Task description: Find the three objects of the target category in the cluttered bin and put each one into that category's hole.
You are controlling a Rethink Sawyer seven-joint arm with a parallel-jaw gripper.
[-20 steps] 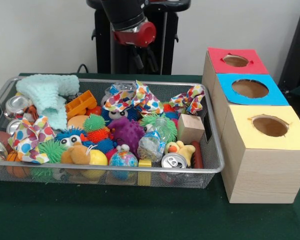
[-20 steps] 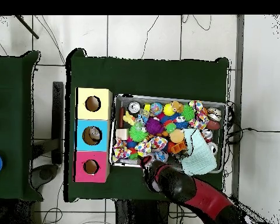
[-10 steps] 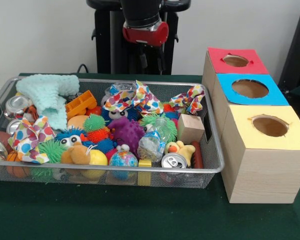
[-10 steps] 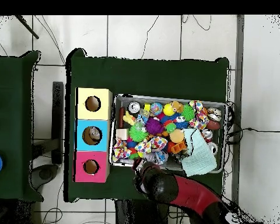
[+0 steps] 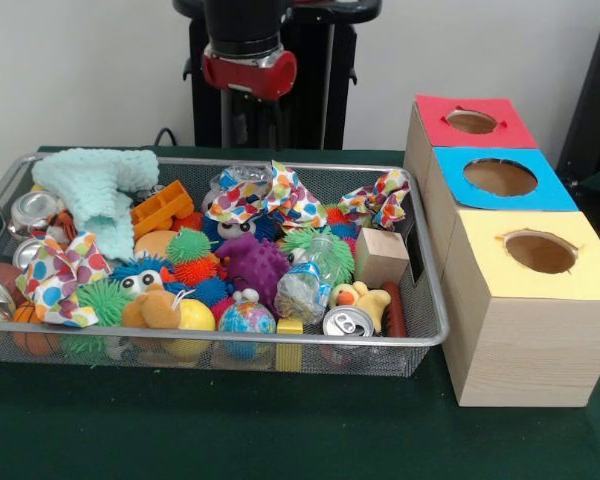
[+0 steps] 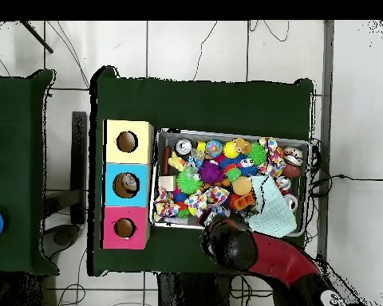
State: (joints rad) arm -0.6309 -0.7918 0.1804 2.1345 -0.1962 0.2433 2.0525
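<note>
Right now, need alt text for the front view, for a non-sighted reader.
A wire mesh bin crammed with toys, polka-dot bows, drink cans and a mint knitted cloth sits on a green table. To its right stand three wooden boxes with round holes, topped red, blue and yellow. The robot arm hangs behind the bin.

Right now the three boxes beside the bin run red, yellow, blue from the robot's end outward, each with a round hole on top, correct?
Not quite. The front view shows red box, then blue box, then yellow box: blue sits in the middle. Each does have a round hole on top, and they stand beside the bin.
</note>
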